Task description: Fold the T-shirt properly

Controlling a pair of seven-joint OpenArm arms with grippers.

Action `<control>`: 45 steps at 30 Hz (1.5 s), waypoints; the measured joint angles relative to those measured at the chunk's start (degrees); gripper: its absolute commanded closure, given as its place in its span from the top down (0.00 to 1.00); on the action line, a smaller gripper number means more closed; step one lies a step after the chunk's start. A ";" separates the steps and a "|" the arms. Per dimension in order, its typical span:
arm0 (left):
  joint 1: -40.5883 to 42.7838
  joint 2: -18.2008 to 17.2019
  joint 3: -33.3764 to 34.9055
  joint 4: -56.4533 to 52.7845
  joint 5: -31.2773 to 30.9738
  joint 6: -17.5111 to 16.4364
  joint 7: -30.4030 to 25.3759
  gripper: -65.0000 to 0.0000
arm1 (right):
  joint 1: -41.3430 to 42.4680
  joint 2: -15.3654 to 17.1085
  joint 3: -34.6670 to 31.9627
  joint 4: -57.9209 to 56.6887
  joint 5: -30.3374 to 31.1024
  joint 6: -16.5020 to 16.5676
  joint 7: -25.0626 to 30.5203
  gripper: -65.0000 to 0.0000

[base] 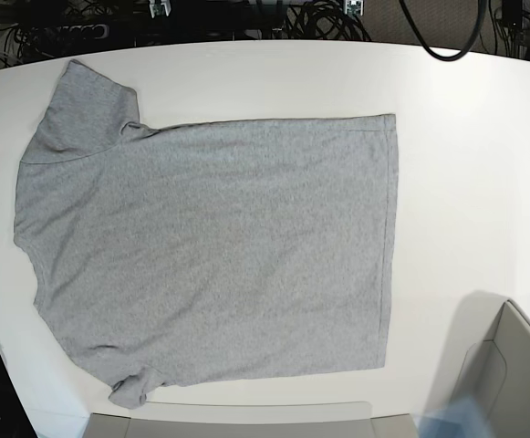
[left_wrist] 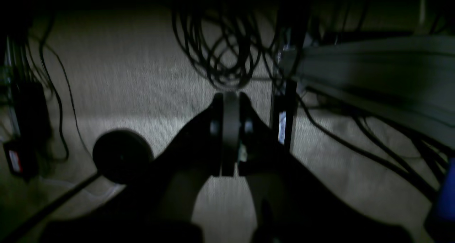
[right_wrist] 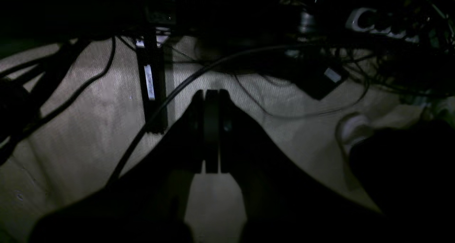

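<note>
The heather-grey T-shirt (base: 210,246) lies flat and spread out on the white table (base: 465,164) in the base view, plain side up, collar and sleeves to the left, hem to the right. Only a small part of each arm shows at the top edge of the base view. In the left wrist view my left gripper (left_wrist: 230,97) is shut with nothing between its fingers, hanging over a dim carpeted floor. My right gripper (right_wrist: 212,93) in the right wrist view is likewise shut and empty above the floor. The T-shirt does not show in either wrist view.
Tangled black cables (left_wrist: 220,51) and a dark post (left_wrist: 284,107) lie on the floor below the left gripper; cables and a power strip (right_wrist: 376,22) lie below the right one. A grey box (base: 511,383) stands at the table's near right corner.
</note>
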 measured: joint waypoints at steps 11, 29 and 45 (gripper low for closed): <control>9.18 -2.16 0.00 0.00 0.00 0.00 -41.83 0.00 | -7.30 1.55 -0.33 0.15 8.92 0.02 26.97 0.00; 32.22 -2.36 -0.02 44.98 -0.02 -0.31 -42.03 0.01 | -32.54 1.33 -0.33 37.31 9.01 0.24 36.79 0.00; 38.75 -2.36 -0.02 71.45 0.20 -0.15 -38.60 0.08 | -55.34 6.80 5.11 107.14 22.14 -0.42 -2.16 0.01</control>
